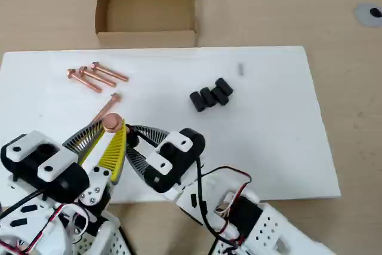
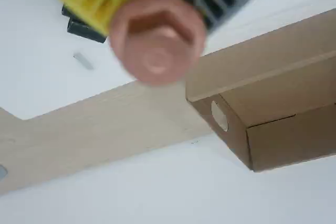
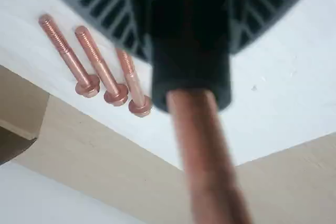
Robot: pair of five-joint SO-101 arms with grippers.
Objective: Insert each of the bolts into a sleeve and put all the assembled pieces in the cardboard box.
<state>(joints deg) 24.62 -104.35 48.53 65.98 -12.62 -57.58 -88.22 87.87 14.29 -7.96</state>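
Near 9 o'clock over the white board (image 1: 268,147), the left gripper (image 1: 112,127) clamps a copper bolt (image 2: 157,40) whose shaft sits in the black sleeve (image 3: 191,72) pinched in the right gripper (image 1: 130,137), 3 loose bolts (image 1: 95,76) lying at 10 o'clock, the cardboard box (image 1: 146,39) at 11.

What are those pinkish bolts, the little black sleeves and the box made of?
Bolts: probably copper-plated metal, judging by the shiny coppery sheen and cut threads. Sleeves: matte black, perhaps plastic or rubber; I cannot tell which. Box: plain brown cardboard with raw folded flaps.
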